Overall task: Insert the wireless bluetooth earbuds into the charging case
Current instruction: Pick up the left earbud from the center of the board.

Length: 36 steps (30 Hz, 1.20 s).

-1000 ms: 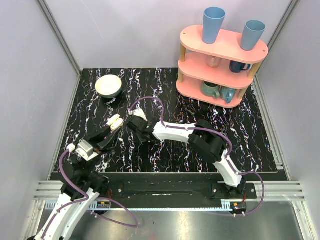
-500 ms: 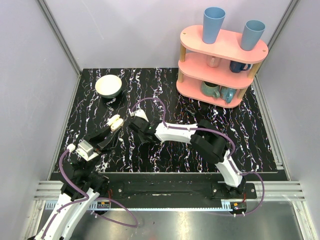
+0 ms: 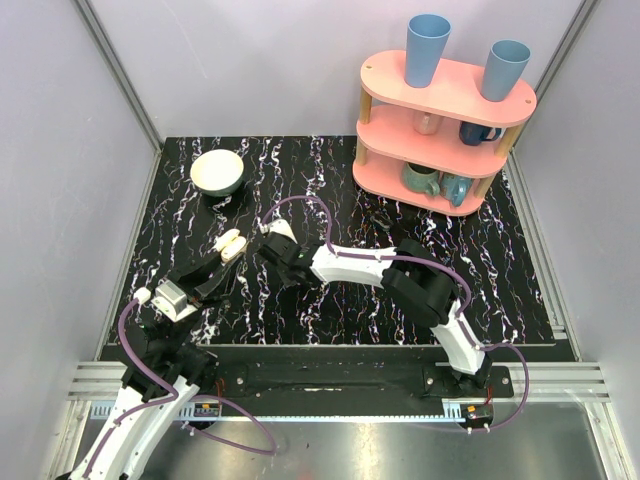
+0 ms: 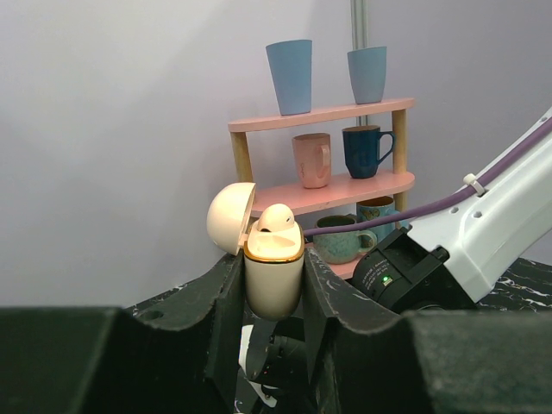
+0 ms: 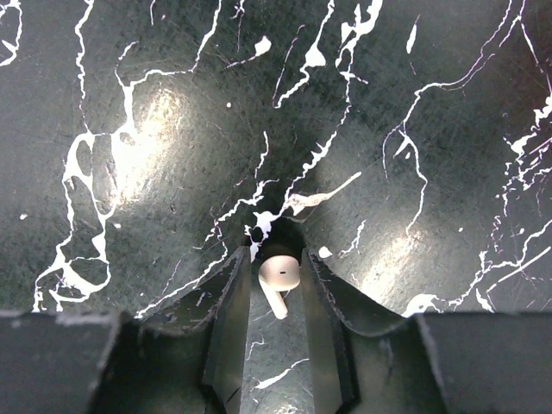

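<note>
- Left gripper clenched on the charging case, one black finger pressed to each side of the lower half
- case held upright, off the black marble table, its lid flipped open and leaning back to the left in the left wrist view
- first earbud sits in the case, cream top poking above the gold rim
- right gripper low over the table, jaws partly parted, one on each side of the second earbud
- second earbud lies between the fingertips, rounded head away from the wrist, stem pointing back toward the camera; right finger looks to be touching it, left finger just beside it, so a real pinch cannot be told
- top view: both grippers near each other in the left-centre of the table, right arm stretched across from the right base
- cream bowl near the far left edge, well apart from both grippers
- pink three-tier shelf at the far right, two blue cups on the top tier, mugs on the lower tiers
</note>
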Available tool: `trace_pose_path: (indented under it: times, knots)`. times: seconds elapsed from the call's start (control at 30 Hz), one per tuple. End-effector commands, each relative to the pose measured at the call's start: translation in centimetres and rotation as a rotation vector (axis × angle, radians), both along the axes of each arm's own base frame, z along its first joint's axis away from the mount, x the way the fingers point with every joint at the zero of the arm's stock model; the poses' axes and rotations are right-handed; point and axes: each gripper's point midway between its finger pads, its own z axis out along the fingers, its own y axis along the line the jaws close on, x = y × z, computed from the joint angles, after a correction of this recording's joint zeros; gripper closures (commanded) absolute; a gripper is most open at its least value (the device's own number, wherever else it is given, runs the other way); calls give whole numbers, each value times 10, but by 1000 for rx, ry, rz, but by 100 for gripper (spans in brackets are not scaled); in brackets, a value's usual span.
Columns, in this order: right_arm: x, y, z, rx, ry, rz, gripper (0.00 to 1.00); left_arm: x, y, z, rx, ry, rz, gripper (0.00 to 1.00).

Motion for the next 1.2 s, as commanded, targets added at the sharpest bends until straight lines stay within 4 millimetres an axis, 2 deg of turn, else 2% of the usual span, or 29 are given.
trace_pose_path:
  times: [0.0, 0.17, 0.57, 0.97, 1.17]
  knots:
    - [-10, -15, -3, -42, 39, 14, 64, -32, 15, 32, -78, -151, -10, 100]
    - [-10, -16, 1, -37, 32, 9, 63, -32, 15, 33, -78, -150, -10, 100]
    - [-10, -18, -5, -44, 47, 6, 65, -31, 15, 32, -78, -149, -8, 100]
    - [-9, -19, -2, -29, 50, -13, 74, -31, 15, 32, -75, -149, -6, 100]
    - [-7, -18, 7, -2, 40, -38, 80, -31, 15, 32, -76, -148, -9, 100]
